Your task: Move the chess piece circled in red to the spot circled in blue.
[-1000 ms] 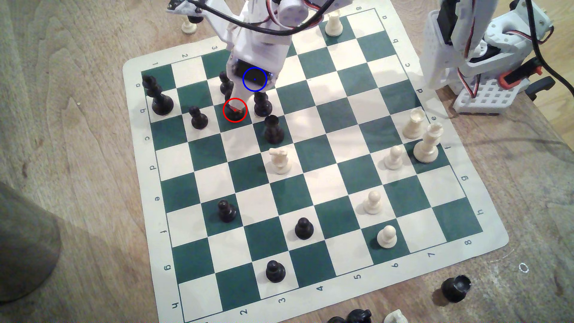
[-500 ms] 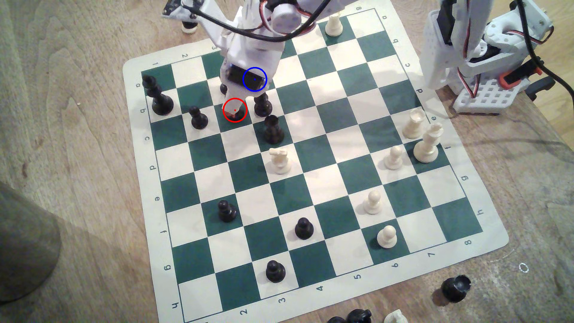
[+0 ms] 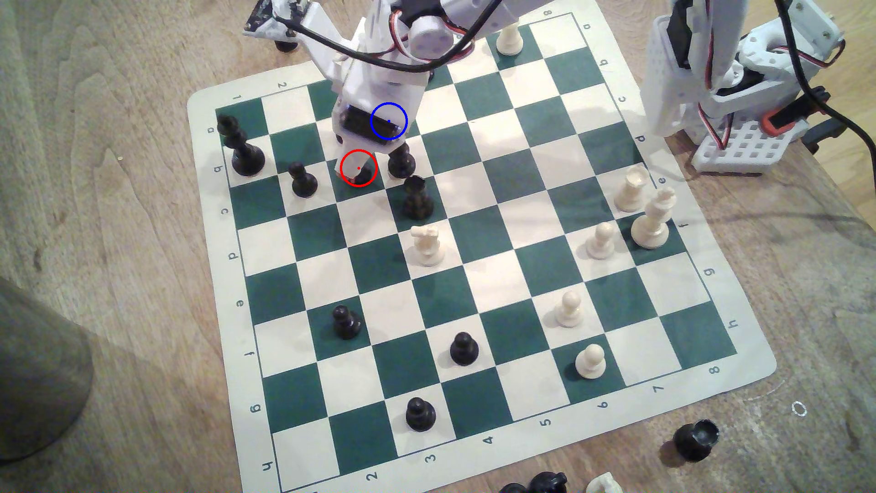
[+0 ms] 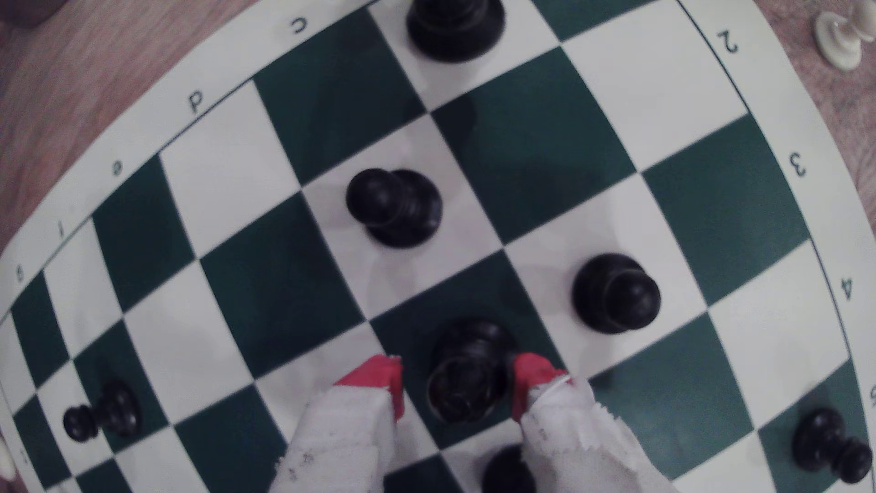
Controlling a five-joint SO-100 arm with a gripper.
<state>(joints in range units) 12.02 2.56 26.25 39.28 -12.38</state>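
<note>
Pincer (image 4: pixel 457 391) down over the bishop (image 4: pixel 467 379), which stands on a dark green square of the board (image 3: pixel 739 303). Wrist view: the red-tipped fingers (image 4: pixel 379 381) straddle the bishop's top, one on each side. One tip sits at the piece's edge; a sliver of green shows between the other tip and the piece. Jaws part-spread around the bishop; whether they are gripping it, cannot tell.

Exterior view: the pincer (image 3: pixel 353 173) reaches into the red ring (image 3: pixel 359 168); the bishop (image 3: pixel 365 176) shows as a dark patch just beside the white finger, mostly hidden by it. The blue ring (image 3: pixel 388 121) lies up and to the exterior view's right of the bishop, drawn over the black part of the wrist, so the spot beneath is hidden.

Neighbours of the bishop, exterior view:
- black pawn (image 3: pixel 303 180) to its left, on a cream square
- black pawn (image 3: pixel 401 161) close on its right
- black piece with a flat crown-like top (image 3: pixel 417 196) below and right of the bishop
- tall black piece (image 3: pixel 241 151) farther left, near the board's edge
- white knight (image 3: pixel 426 244) beyond the crown-topped piece, toward board centre

Wrist view: two pawns (image 4: pixel 393 206) (image 4: pixel 616 294) stand on cream squares near the bishop, both apart from it.

Board lies on a wooden table (image 3: pixel 118 213). A black piece (image 3: pixel 694 438) lies off the board on the table, far from the bishop.
</note>
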